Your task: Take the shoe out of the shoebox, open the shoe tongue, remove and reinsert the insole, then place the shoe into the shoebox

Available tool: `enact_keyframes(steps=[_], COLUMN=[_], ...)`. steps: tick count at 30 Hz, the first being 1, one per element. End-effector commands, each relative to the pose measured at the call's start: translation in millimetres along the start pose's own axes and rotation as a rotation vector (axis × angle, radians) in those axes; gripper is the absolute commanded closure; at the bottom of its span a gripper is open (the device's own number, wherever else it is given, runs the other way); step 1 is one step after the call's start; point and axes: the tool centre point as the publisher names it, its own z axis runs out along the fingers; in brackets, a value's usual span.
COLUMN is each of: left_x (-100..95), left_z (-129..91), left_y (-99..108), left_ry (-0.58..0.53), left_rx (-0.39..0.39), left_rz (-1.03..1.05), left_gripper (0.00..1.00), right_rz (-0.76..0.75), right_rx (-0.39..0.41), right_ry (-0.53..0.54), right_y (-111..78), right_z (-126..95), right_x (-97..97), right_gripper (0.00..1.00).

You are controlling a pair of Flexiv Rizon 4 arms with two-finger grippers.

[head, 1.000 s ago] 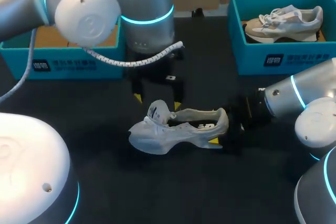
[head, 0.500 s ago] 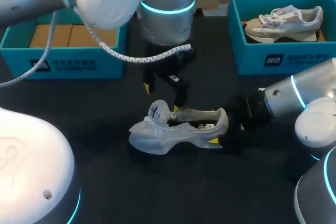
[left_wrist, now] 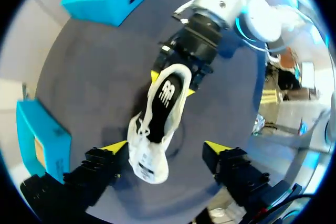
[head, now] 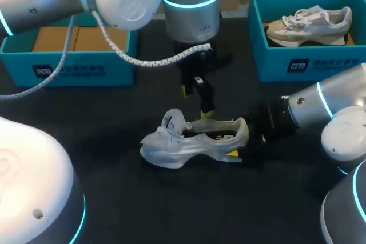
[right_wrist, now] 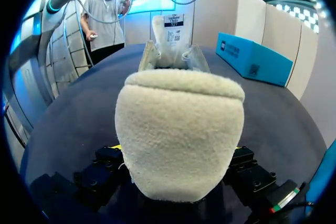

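The left tool (head: 195, 102), fingers spread and holding nothing, is shifting rightward to hang above the opening of the shoe (head: 194, 138), which is lying mid-surface (head: 143, 210); the right tool (left_wrist: 173, 84) is staying clamped on the heel, probably steadying it for work on the tongue

— What did it all stand on?
— 1 table (head: 148, 210), its top black and matte, like cloth.
— And the light?
— Even. Only soft shadows lay on the top, and in both wrist views that same top looked a paler dark grey.
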Motion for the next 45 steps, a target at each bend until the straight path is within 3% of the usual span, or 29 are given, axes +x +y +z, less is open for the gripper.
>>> enact_keyframes(steps=[1, 4, 5, 6, 12, 14, 32, 45], left_x=[-4.1, -2.7, -2.8, -2.3, 6.7, 7.0, 7.0, 4.5], left_z=[7, 9, 10, 11, 27, 32, 32, 71], left_y=[0, -4, -5, -6, -13, -16, -16, -25], left_ry=[-0.025, -0.068, -0.072, -0.076, -0.105, -0.067, -0.067, -0.091], left_rx=[0.062, 0.092, 0.099, 0.109, 0.141, 0.102, 0.102, 0.085], left_rz=[0.134, 0.212, 0.242, 0.267, 0.367, 0.327, 0.327, 0.52], left_gripper=[0.51, 0.7, 0.8, 1.0, 1.0, 1.0, 1.0, 1.0], right_rz=[-0.001, -0.001, -0.001, -0.001, -0.001, -0.001, -0.001, -0.001], right_rx=[0.002, 0.002, 0.002, 0.002, 0.002, 0.002, 0.002, 0.002], right_ry=[-0.002, -0.002, -0.002, -0.002, -0.002, -0.002, -0.002, -0.002], right_y=[0.4, 0.4, 0.4, 0.4, 0.4, 0.4, 0.4, 0.4], right_z=[1, 1, 1, 1, 1, 1, 1, 1], right_x=[-0.4, -0.4, -0.4, -0.4, -0.4, -0.4, -0.4, -0.4], right_gripper=[1.0, 1.0, 1.0, 1.0, 1.0, 1.0, 1.0, 1.0])
